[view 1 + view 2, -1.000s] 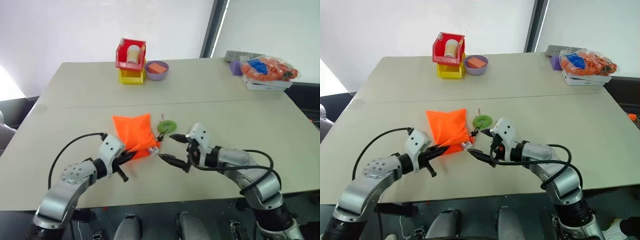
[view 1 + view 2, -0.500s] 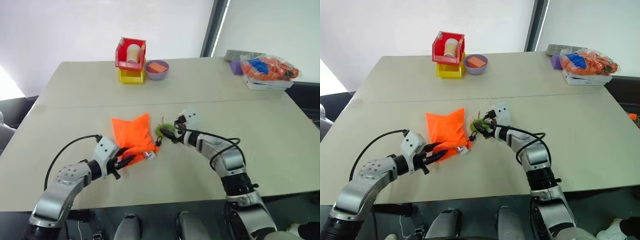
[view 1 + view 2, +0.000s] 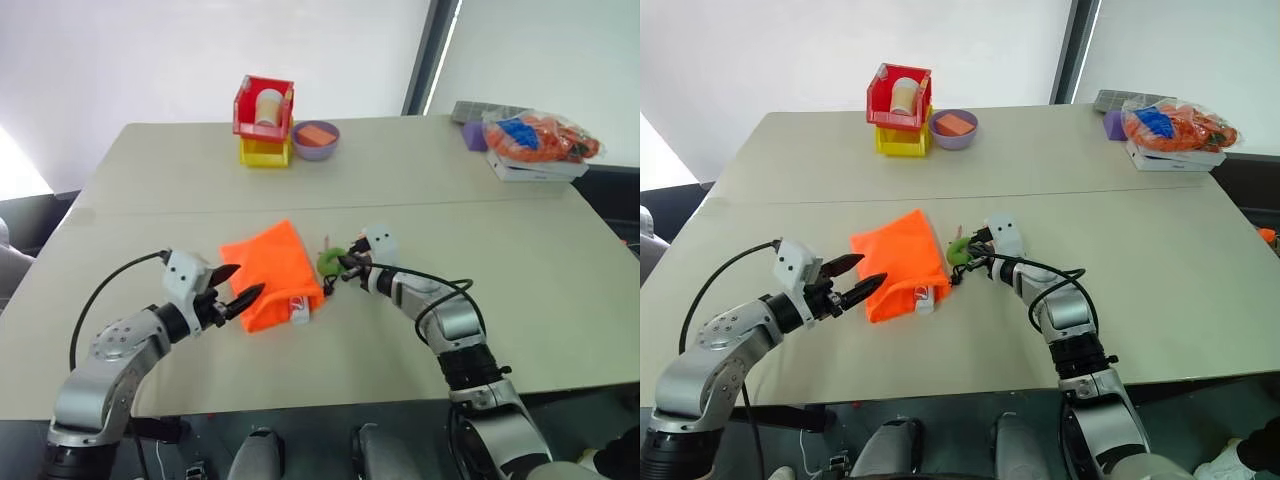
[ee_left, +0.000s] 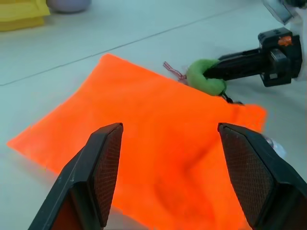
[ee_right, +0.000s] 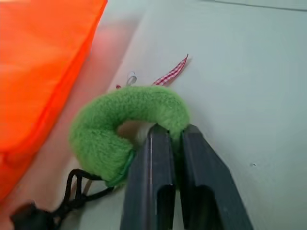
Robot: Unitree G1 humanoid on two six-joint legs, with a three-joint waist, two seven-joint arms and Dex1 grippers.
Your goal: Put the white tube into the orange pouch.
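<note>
Your right gripper [image 5: 168,139] was pinched shut on the green ring [image 5: 125,125] beside the pouch [image 3: 272,272], near the table's [image 3: 420,170] middle. Your left gripper [image 3: 238,283] hung wide open, just off the pouch's left side. The tube [image 3: 300,311] poked out at the pouch's front corner.

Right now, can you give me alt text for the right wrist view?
The right hand is shut on the fuzzy green ring, which lies on the pale table. The orange pouch lies beside it, a black cord trailing from the ring.

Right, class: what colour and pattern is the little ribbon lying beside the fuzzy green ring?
Red-and-white gingham check ribbon, clearest in the right wrist view.
</note>
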